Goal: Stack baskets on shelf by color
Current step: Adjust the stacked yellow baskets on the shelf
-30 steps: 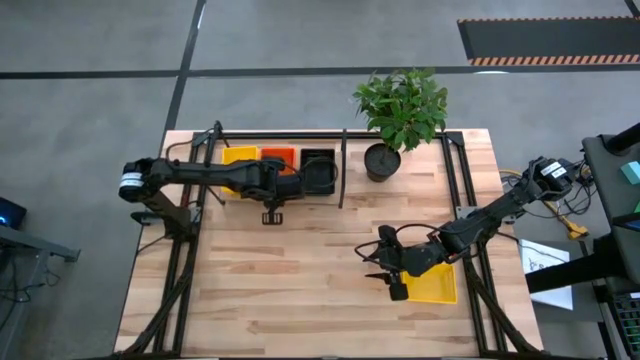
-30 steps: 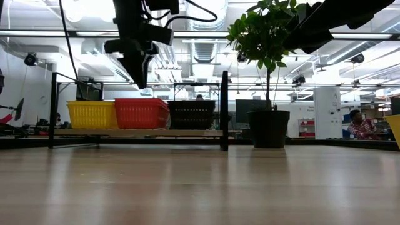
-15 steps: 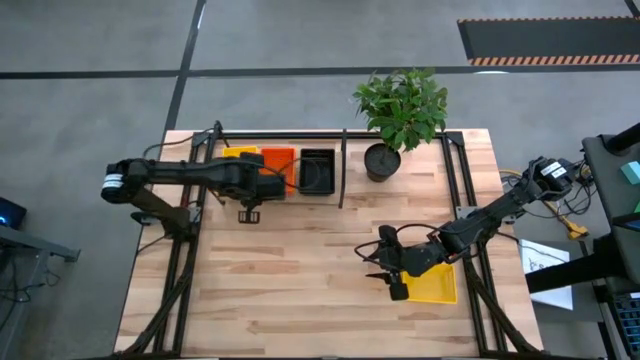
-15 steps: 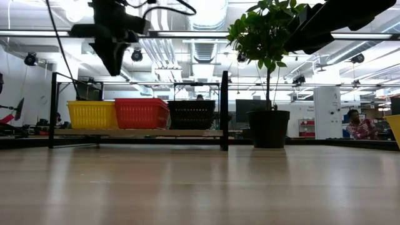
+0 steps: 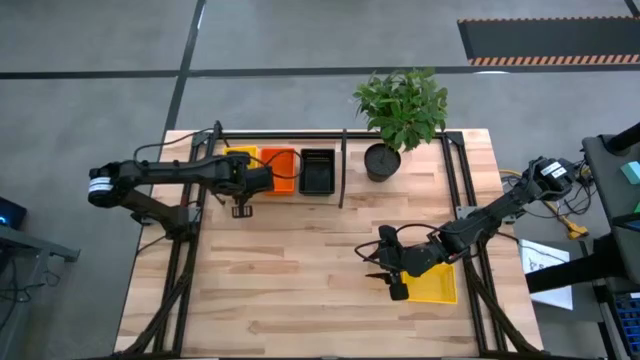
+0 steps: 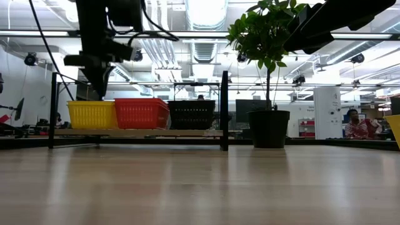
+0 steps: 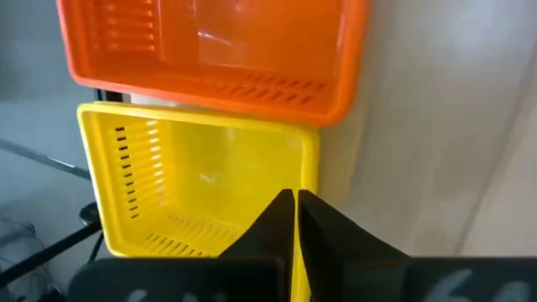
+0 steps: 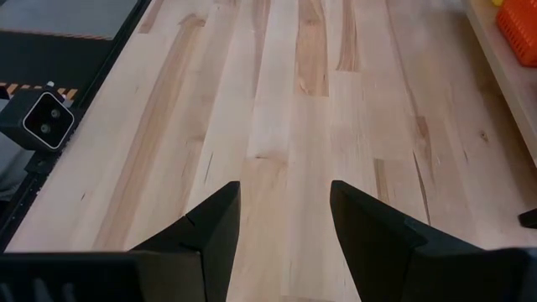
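In the upper left of the high view, the left gripper [image 5: 241, 208] hangs with its fingers pressed together, empty, by the front edge of the shelf [image 5: 330, 196]. On that shelf three baskets sit side by side: a yellow basket [image 5: 238, 160], an orange basket [image 5: 279, 168], then a black basket [image 5: 317, 171]. A potted plant [image 5: 399, 115] stands further right. At lower right, the right gripper [image 5: 392, 281] rests spread open and empty beside another yellow basket [image 5: 437, 284] on the wooden tabletop [image 5: 290, 280].

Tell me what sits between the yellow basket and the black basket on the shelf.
One red-orange basket sits between the yellow basket and the black basket, clearest in the low view.
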